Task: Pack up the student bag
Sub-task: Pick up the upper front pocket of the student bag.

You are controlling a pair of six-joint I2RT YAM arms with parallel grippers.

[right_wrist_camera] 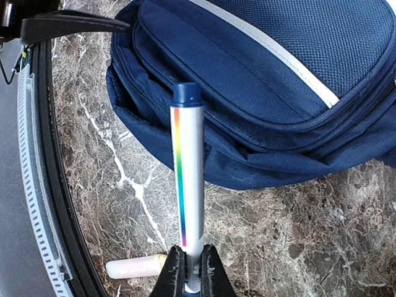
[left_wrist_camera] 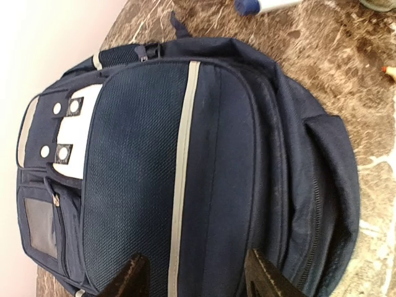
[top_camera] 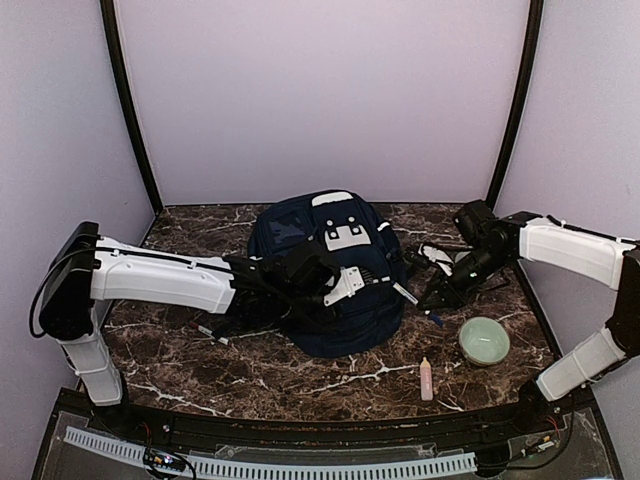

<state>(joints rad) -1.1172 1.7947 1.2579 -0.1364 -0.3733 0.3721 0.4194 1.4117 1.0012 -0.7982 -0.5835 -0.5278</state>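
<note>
Left pincer (left_wrist_camera: 195, 257): jaws part open, nothing between them, hanging low over the front panel of the large navy-blue fabric backpack (left_wrist_camera: 216, 185) with a white stripe and a white buckled patch. You cannot tell from the wrist view whether the tips touch the cloth.

Backpack: lies flat mid-table with its front side up and the patch toward the far wall. No open mouth shows in any view, and the zip lines you can see look closed.

Right pincer (right_wrist_camera: 190, 253): closed tight near the cap end of a silver pen (right_wrist_camera: 187, 179) with a rainbow stripe and a navy cap. The tail end points at the backpack's lower side seam, close to it but not touching.

Further right: a pale green bowl (top_camera: 484, 340), and nearer the front edge a pinkish-white tube (top_camera: 426, 378), both apart from the backpack.

Handling, as judgement:
- The cloth is soft and slumps. It should be light if unfilled, and will likely fold or bunch rather than hold its shape.
- The mesh panel offers grip, but the smooth side fabric may slip.
- Take hold at the small fabric grab loop (left_wrist_camera: 176, 25) at the top, or pinch a ridge of cloth beside a zip.
- Pin the backpack with one arm while the other works, since a one-sided tug would probably drag the whole thing.

Surface: dark brown marble-veined tabletop (top_camera: 250, 375), which looks smooth and hard, so expect sliding.

Room: pale lilac walls (top_camera: 320, 100) on three sides, with black posts (top_camera: 130, 110) at the corners.
</note>
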